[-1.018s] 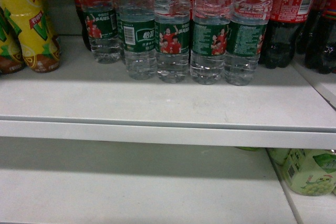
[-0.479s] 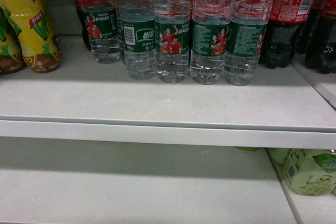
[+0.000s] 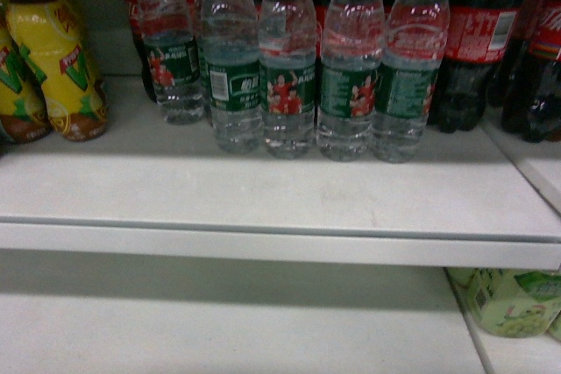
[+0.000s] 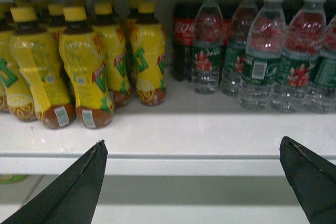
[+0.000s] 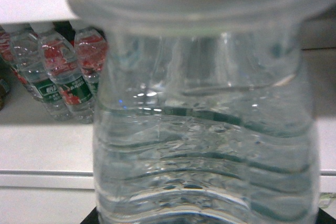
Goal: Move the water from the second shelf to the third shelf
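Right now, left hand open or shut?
Open. In the left wrist view the left hand has its two dark fingers spread wide apart, nothing between them, facing the shelf.

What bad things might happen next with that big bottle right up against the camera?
1. The water bottle fills the right wrist view and the grip on it is hidden, so a slip might go unnoticed.
2. The shelf edge lies behind it; lowering the bottle carelessly could bump that edge.
3. The left gripper is open and faces the yellow drinks; pushing forward might topple them.
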You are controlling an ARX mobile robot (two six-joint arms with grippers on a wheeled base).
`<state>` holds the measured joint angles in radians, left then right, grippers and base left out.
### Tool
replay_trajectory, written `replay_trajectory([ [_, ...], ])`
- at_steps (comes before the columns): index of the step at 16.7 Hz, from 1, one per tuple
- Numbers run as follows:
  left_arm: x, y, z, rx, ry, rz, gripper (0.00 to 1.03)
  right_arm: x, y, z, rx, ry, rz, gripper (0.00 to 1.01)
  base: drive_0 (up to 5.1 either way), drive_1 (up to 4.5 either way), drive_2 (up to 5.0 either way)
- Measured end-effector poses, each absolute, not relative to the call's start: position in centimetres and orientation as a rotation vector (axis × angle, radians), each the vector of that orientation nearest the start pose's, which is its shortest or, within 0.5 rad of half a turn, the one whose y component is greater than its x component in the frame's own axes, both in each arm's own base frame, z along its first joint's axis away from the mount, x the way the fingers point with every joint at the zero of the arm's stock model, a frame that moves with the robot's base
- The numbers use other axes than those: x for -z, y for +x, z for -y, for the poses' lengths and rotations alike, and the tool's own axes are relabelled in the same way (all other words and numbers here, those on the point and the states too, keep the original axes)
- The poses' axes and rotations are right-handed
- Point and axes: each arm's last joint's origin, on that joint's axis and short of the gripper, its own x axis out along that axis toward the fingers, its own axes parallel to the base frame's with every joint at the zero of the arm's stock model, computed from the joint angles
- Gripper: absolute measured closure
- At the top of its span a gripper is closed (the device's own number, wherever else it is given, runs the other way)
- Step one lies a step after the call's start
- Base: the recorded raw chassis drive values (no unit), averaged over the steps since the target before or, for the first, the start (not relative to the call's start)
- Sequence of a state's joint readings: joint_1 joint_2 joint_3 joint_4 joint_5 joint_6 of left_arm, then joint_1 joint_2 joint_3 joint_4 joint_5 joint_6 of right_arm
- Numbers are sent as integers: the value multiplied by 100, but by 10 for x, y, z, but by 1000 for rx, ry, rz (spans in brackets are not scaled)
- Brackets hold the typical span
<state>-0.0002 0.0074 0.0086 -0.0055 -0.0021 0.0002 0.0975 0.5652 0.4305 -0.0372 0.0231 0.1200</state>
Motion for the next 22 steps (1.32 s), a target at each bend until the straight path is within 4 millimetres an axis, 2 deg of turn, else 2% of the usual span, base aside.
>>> replay_trajectory([
  [22, -166, 98, 0, -1, 0, -1, 5, -257, 142, -13, -65, 110, -164, 59, 0, 0, 0],
])
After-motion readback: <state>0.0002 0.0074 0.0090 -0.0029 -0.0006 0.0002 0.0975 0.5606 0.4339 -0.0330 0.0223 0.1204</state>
